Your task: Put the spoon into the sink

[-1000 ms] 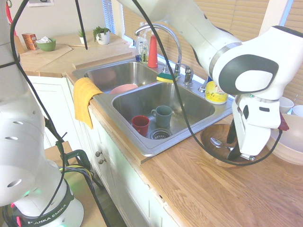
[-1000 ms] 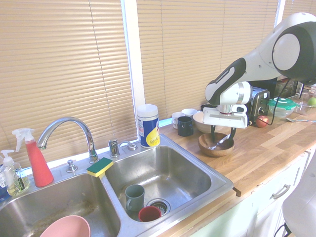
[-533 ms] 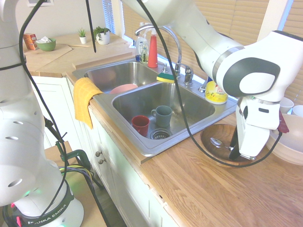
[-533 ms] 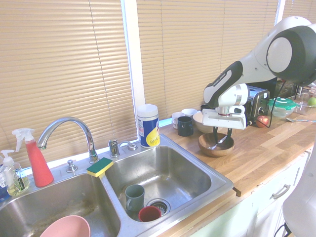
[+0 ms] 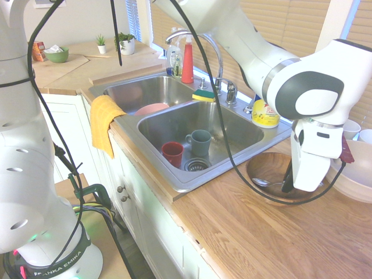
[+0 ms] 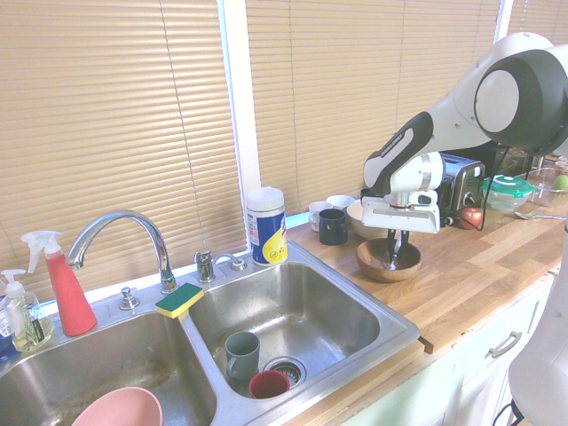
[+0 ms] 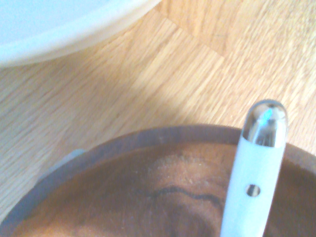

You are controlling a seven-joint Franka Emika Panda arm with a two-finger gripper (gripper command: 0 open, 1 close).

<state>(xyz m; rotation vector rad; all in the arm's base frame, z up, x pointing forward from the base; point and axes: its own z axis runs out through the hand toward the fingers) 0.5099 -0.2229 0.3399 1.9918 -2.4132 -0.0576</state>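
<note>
Down in the wooden bowl (image 5: 278,177) near the tabletop's (image 5: 244,232) front edge, end effector (image 5: 289,185) pinched shut on the spoon's (image 5: 263,182) handle end, spoon lying almost flat. Might slip or swing loose when lifted, held so far out. Might bump the bowl rim and tip it. Farther back, the sink (image 5: 232,136) with two cups: might clatter onto them.

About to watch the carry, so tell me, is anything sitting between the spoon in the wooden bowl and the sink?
Nothing visible blocks it. The spoon lies in the wooden bowl with the gripper shut on it; only bare countertop separates bowl and sink. The near basin holds a red cup and green mug.
</note>
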